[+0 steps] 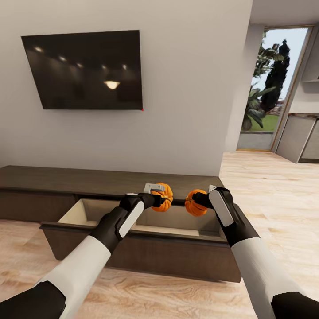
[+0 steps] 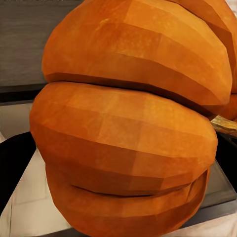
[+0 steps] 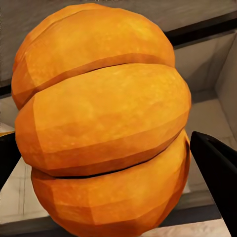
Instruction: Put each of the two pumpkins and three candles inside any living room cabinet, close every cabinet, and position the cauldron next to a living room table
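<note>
Two pumpkins (image 1: 163, 198) (image 1: 195, 203) held over open cabinet (image 1: 146, 235).

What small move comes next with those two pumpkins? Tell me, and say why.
Probably lower both grippers and release. The left gripper holds one pumpkin and the right gripper the other pumpkin, both hanging above the open drawer of the cabinet, whose pale interior looks free below them.
</note>
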